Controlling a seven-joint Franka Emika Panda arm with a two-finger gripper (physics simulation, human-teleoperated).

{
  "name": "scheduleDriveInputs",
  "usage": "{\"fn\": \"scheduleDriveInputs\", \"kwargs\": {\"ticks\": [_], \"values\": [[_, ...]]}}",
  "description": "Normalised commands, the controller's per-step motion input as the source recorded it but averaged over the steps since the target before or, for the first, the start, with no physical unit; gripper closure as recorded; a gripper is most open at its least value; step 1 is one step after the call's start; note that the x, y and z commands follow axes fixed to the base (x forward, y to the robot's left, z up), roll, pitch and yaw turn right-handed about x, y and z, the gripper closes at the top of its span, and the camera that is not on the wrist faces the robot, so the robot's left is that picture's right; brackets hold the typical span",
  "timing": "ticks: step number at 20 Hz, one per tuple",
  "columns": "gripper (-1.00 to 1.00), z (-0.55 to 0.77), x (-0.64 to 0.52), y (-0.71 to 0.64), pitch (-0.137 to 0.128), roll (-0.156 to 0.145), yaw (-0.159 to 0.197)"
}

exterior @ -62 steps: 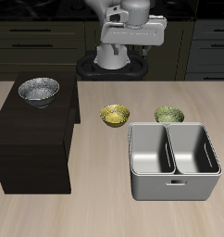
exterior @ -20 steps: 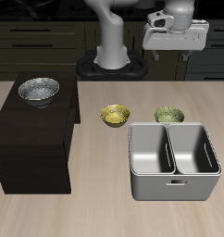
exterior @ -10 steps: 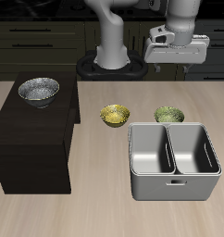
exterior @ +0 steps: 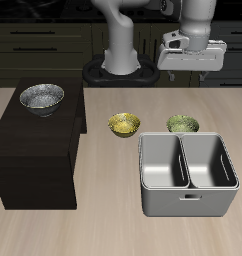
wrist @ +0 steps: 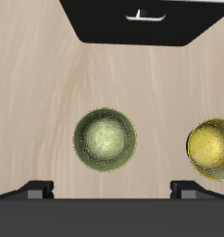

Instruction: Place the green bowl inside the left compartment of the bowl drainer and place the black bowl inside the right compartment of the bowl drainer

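— Three bowls were on show from the exterior view. Where did each one sit?

— The green bowl (exterior: 182,124) rested on the table (exterior: 113,225) just behind the bowl drainer (exterior: 188,205), near the wall between its two wells. The small yellow-gold bowl (exterior: 123,124) sat beside it, a little apart, and the black bowl (exterior: 41,97) stood on top of the dark wooden cabinet (exterior: 33,160), well away from the drainer. Both wells of the drainer held nothing.

— And the arm in that view?

— The gripper (exterior: 192,75) hung high above the back of the table, over the green bowl's area and touching nothing. Its fingers pointed down, but against the dark cupboards behind, the gap between them was hard to read.

— Did the wrist view settle it?

— Largely. Two dark fingertips (wrist: 38,190) showed at the frame's edge, set well apart, so the jaws appeared to be spread wide with nothing between them. The green bowl (wrist: 105,140) lay upright on the pale wood between the fingers' line and the drainer (wrist: 137,23), whose slot handle showed on its dark-looking side. The yellow-gold bowl (wrist: 212,148) was cut off by the frame's edge, beside the green one and not touching it.
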Motion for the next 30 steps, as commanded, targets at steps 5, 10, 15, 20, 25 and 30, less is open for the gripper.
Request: {"fn": "scheduleDriveInputs", "kwargs": {"ticks": [5, 10, 15, 20, 25, 30], "values": [[-1.00, -0.15, 0.01, -0.07, -0.025, -0.017, -0.017], [-1.00, -0.19, -0.03, -0.02, -0.024, -0.024, -0.008], [-1.00, -0.17, -0.18, 0.07, -0.049, 0.014, -0.006], [-1.00, -0.13, -0.04, 0.00, -0.069, -0.024, 0.006], [-1.00, -0.16, -0.02, -0.05, -0.023, -0.006, -0.015], [-1.00, -0.16, -0.04, -0.02, -0.012, -0.014, -0.008]]}}
